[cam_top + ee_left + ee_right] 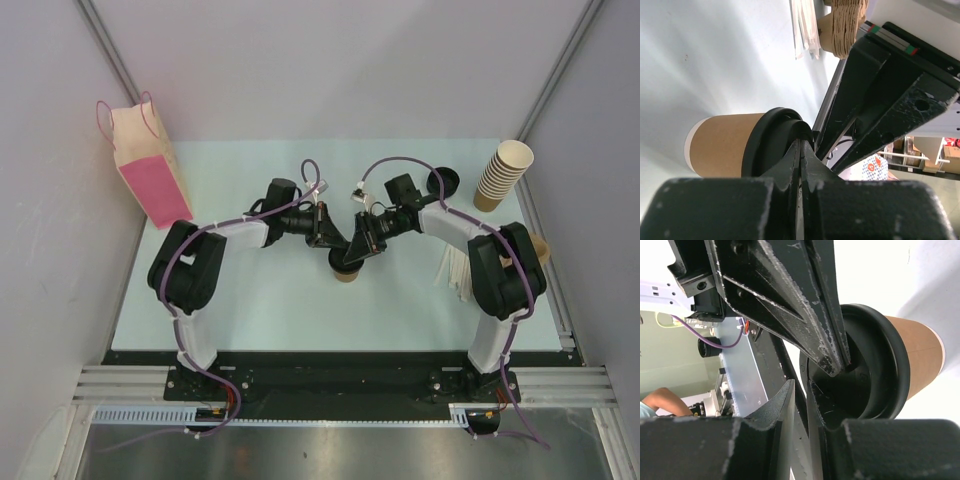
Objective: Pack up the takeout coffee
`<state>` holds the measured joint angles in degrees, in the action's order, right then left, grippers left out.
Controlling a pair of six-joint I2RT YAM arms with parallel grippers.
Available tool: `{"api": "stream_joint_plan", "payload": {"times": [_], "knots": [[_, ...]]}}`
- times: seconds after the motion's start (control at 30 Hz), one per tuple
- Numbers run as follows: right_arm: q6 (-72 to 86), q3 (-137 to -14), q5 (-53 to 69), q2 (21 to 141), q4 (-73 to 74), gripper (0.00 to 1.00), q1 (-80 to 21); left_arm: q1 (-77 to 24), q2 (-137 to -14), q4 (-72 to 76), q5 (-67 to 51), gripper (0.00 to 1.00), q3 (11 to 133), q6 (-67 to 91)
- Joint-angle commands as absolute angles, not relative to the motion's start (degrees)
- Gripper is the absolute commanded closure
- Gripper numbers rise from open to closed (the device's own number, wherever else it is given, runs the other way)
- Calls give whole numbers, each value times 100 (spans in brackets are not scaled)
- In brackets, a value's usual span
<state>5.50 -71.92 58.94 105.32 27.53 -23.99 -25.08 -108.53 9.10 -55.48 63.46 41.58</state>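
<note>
Care with the black lid [885,365] is what this step wants. The takeout coffee [345,274] stands mid-table [280,315] between the two arms, apparently upright, and both claws meet right over it.

The left gripper [801,147] has its fingers pressed together, tips resting against the lid's rim, so it looks to be acting as a pusher or a steadying stop, not a grasp. The right gripper [801,402] has its fingers narrowly apart at the lid's edge, one tip seemingly inside the recessed top. Whether they actually pinch the rim, I cannot tell.

My judgement: the lid should be checked as fully seated before anything is lifted. A grip on the rim alone could pop the lid off or tip the cup, so a hold lower on the tan paper wall would be safer. The two claws are crowded together, so one should back away straight before the other moves.

The pink paper bag [150,170] stands well apart at the far left. It seems the likely destination, and the carry should stay level.
</note>
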Motion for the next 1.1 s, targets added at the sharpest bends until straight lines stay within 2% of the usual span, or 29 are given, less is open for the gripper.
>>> {"api": "stream_joint_plan", "payload": {"times": [0.0,0.33,0.43,0.63,0.67,0.77,0.87,0.9,0.93,0.97,1.0,1.03,1.07], "knots": [[308,-7146,5599,10801,2733,80,-2338,-2470,-11056,774,-5388,97,6399,3902],[44,-7031,5528,11030,2821,80,-2206,-2435,-11294,747,-5335,98,6328,3885],[175,-7031,5668,10917,2743,80,-2206,-2435,-11171,922,-5510,94,6363,4033],[554,-7180,5976,10231,2399,75,-2215,-2435,-10530,1345,-5801,68,6565,4342],[554,-7233,6055,10161,2443,74,-2215,-2435,-10468,1284,-5818,60,6679,4342],[694,-7260,6309,9792,2330,69,-2197,-2435,-10196,1117,-5880,51,6898,4359],[791,-7312,6328,9318,2162,57,-2153,-2382,-9854,723,-5801,42,7101,4193],[800,-7365,6311,9221,2145,48,-2110,-2312,-9757,555,-5731,39,7145,3914],[826,-7417,6250,9063,2188,43,-1988,-2277,-9556,319,-5487,23,7267,3676],[826,-7461,6197,9001,2241,37,-1917,-2242,-9458,-354,-5310,15,7338,3047],[809,-7532,6144,8948,2285,26,-1803,-2206,-9361,-700,-5108,12,7426,2658],[791,-7550,5952,8834,2372,20,-1584,-2206,-9256,-1112,-4732,1,7531,2245],[791,-7550,5837,8790,2399,15,-1452,-2223,-9063,-1595,-4146,1,7645,1658]]}}
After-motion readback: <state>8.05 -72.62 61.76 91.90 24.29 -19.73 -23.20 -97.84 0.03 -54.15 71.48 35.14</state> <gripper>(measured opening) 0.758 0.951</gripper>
